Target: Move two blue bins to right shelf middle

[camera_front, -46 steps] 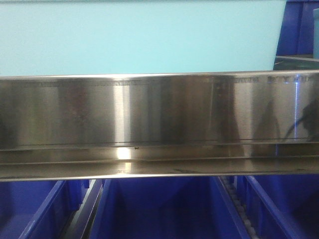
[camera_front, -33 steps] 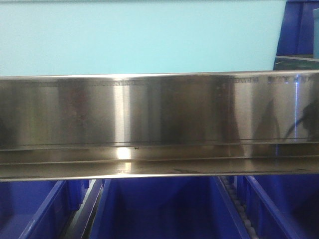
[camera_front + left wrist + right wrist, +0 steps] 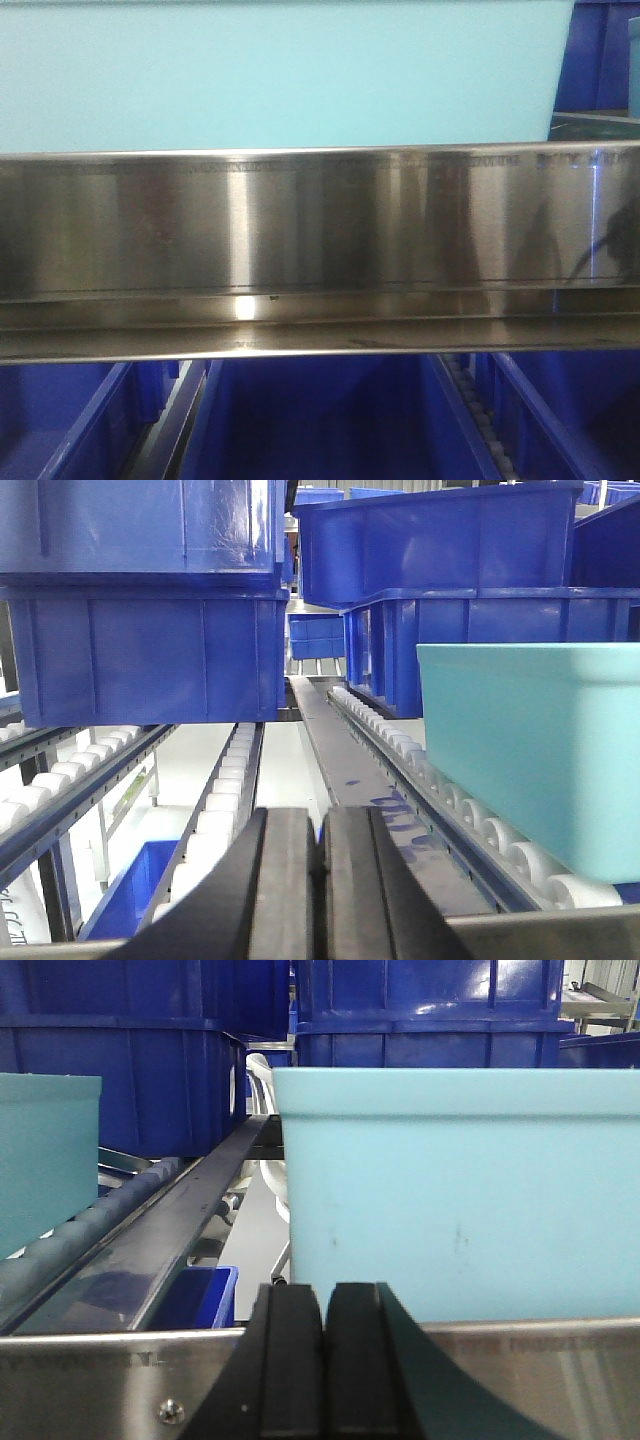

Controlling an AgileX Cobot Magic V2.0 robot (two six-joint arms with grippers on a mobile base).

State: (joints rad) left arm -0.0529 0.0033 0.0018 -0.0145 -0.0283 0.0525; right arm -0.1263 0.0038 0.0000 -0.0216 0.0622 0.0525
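A light blue bin fills the top of the front view, standing just behind a steel shelf rail. In the right wrist view a light blue bin stands right behind the rail, straight ahead of my right gripper, which is shut on nothing. Another light blue bin shows at the left edge. My left gripper is shut and empty at the shelf's front edge, with a light blue bin on the rollers to its right. Dark blue bins stand stacked farther back.
More dark blue bins are stacked at the back right, and others stand behind the light blue one. Roller tracks and a steel divider run away from me. Dark blue bins sit on the level below.
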